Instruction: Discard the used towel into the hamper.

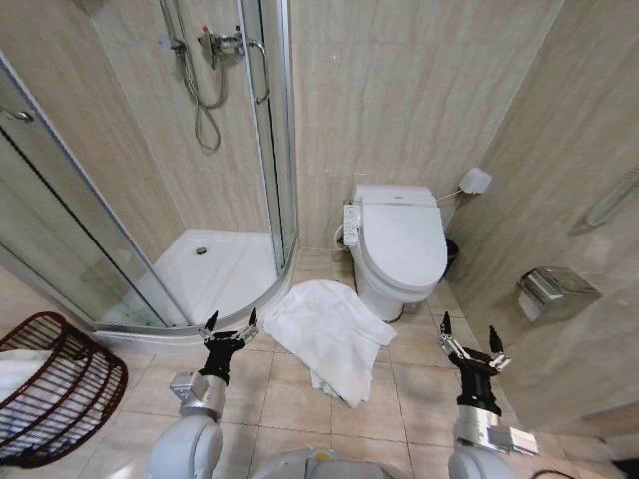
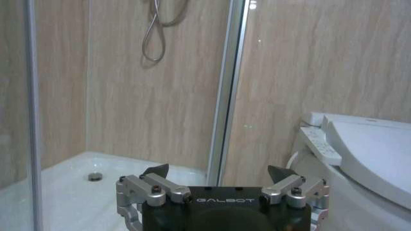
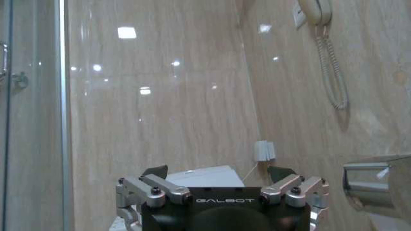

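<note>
Head view: left gripper (image 1: pixel 232 322) and right gripper (image 1: pixel 468 336) raised at bottom of frame, fingers spread, grasping nothing. Hamper (image 1: pixel 60 387) stands on tiled floor at robot's left, some white cloth inside. White towel (image 1: pixel 327 336) lies crumpled on floor between grippers, touching toilet (image 1: pixel 399 244) base. Shower enclosure (image 1: pixel 150 200) beyond, against back wall.

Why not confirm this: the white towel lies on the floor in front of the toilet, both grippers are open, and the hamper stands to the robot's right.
One thing is wrong: the hamper stands to the robot's left, as the head view shows. The towel does lie before the toilet, and the left gripper and right gripper are open.
</note>
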